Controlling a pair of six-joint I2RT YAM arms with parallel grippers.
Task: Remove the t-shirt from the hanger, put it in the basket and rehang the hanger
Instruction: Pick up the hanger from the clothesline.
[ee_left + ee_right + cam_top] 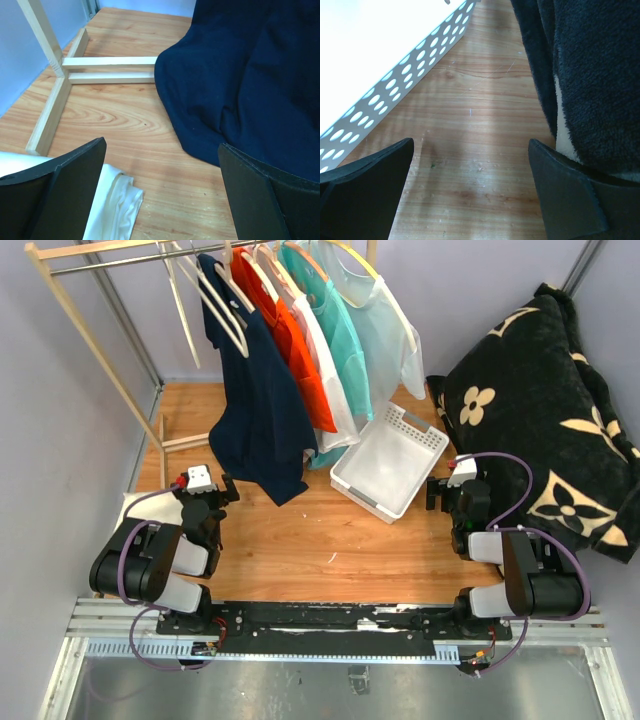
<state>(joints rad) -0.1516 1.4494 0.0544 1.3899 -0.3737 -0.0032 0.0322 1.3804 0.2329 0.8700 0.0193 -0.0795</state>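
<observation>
A navy t-shirt (255,410) hangs on a white hanger (225,302) at the front of a wooden rack (85,330), its hem draped down onto the wooden floor. In the left wrist view the navy t-shirt (240,75) fills the upper right, just ahead of my left gripper (162,150), which is open and holds nothing. From above, the left gripper (222,492) sits low, left of the shirt's hem. My right gripper (445,490) is open and holds nothing too, low between basket and blanket; its view shows the right gripper (471,145) over bare floor.
Orange, white, teal and pale blue shirts (335,330) hang to the right of the navy one. A white perforated basket (390,460) leans at centre right. A black flowered blanket (540,410) lies at the right. A white cloth (115,200) is by the left finger. The rack's foot (107,70) lies ahead.
</observation>
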